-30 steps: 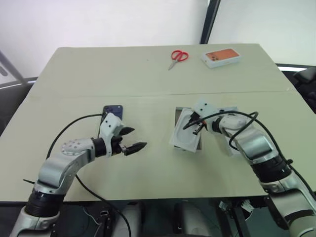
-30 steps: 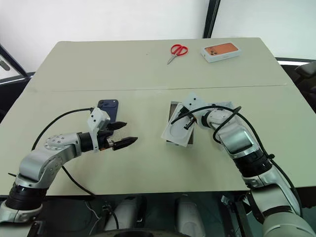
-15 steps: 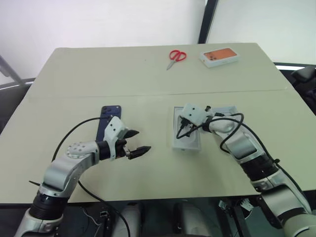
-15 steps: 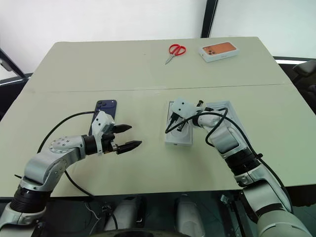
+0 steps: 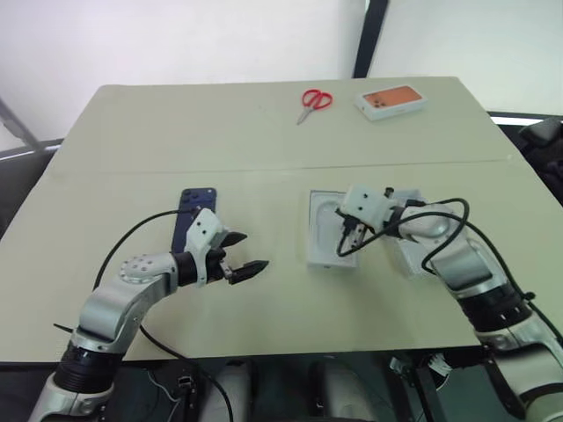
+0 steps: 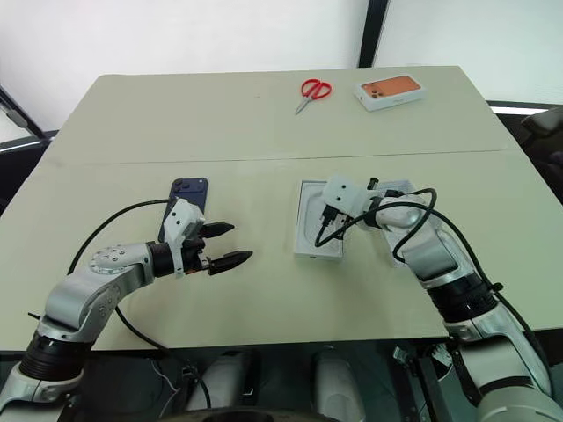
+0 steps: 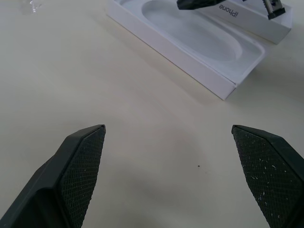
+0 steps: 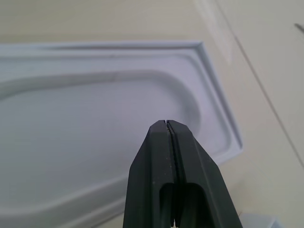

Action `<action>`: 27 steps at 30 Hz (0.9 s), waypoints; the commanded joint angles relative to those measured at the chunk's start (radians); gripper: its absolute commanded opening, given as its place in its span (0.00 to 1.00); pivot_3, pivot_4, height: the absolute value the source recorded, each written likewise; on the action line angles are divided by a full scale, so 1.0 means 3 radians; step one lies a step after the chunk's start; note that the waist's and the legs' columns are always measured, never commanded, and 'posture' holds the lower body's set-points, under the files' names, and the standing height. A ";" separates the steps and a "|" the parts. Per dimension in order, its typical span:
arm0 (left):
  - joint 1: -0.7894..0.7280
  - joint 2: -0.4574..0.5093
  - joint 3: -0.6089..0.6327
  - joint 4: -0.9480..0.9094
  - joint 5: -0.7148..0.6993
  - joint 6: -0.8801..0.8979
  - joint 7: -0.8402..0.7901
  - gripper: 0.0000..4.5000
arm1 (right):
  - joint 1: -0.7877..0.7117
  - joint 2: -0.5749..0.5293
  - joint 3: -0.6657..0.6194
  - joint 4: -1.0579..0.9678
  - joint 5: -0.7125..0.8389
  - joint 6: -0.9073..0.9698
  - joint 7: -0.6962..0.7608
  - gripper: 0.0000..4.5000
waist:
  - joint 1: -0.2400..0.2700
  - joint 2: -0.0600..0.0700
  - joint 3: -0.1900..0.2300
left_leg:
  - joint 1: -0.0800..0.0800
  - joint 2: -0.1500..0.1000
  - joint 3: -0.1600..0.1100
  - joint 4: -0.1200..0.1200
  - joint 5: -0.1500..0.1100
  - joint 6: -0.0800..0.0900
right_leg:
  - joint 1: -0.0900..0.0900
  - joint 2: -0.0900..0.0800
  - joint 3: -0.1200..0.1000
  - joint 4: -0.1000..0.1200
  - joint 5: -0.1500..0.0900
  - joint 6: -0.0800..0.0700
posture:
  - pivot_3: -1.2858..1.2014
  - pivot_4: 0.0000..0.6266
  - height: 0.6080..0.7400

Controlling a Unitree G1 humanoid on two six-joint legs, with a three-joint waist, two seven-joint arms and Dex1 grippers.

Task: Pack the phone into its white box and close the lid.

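The pale beige counter [image 5: 264,132] carries everything, and the white moulded insert with an oval recess [image 5: 327,233] serves as the landmark at its middle. A second ago that insert was tilted up off the counter at the right pincer [image 5: 350,242]; now it lies flat, and the right pincer, its fingers pressed together on nothing, has drawn back a little and hovers over the insert's right part. Judging from this, the insert has been set down and the packing proper has not begun. A white box part [image 5: 412,255] lies just right of the insert, mostly behind the right arm; I cannot tell whether it is the white box or the lid. The slim dark navy-blue phone [image 5: 192,211] lies flat well to the left of the insert, unpacked, with the left pincer [image 5: 239,253] spread wide and empty near it, between phone and insert. Far beyond the insert rest the white box with an orange phone picture [image 5: 392,101] and red-handled scissors [image 5: 314,102]. In the left wrist view the box side beside the insert reads "iPhone".
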 commanded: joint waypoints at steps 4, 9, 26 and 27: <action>-0.0048 -0.0047 -0.0001 -0.0041 0.0023 -0.0068 -0.0002 1.00 | 0.0056 0.0044 0.0134 -0.0075 -0.0187 -0.0001 0.0006 0.00 | 0.0006 0.0000 0.0000 | 0.0001 0.0000 0.0000 0.0001 0.0000 0.0000 | 0.0001 -0.0001 0.0000 0.0000 0.0000 0.0000 | 0.52 0.24 1.00; -0.0035 -0.0052 0.0017 -0.0058 0.0022 -0.0054 0.0005 1.00 | -0.0025 0.0246 0.0205 0.0182 -0.0334 -0.0105 -0.0150 0.00 | 0.0007 0.0000 -0.0001 | 0.0004 0.0000 -0.0001 0.0001 0.0000 0.0000 | 0.0005 -0.0001 0.0000 -0.0001 0.0000 0.0000 | 0.52 0.24 1.00; -0.0013 -0.0051 0.0049 -0.0126 -0.0032 0.0008 0.0057 1.00 | -0.0097 0.0334 -0.0136 -0.0036 -0.0159 0.0079 -0.0075 0.00 | 0.0012 0.0000 -0.0001 | 0.0006 -0.0001 0.0000 0.0001 0.0000 0.0000 | 0.0007 -0.0002 0.0000 -0.0001 0.0000 0.0000 | 0.52 0.24 1.00; -0.0006 -0.0046 0.0057 -0.0130 -0.0037 0.0008 0.0055 1.00 | -0.0076 0.0271 -0.0177 -0.0124 -0.0132 0.0110 -0.0017 0.00 | 0.0016 0.0001 0.0000 | 0.0005 -0.0001 -0.0001 0.0001 0.0000 0.0000 | 0.0007 -0.0002 0.0000 -0.0001 0.0000 0.0000 | 0.52 0.24 1.00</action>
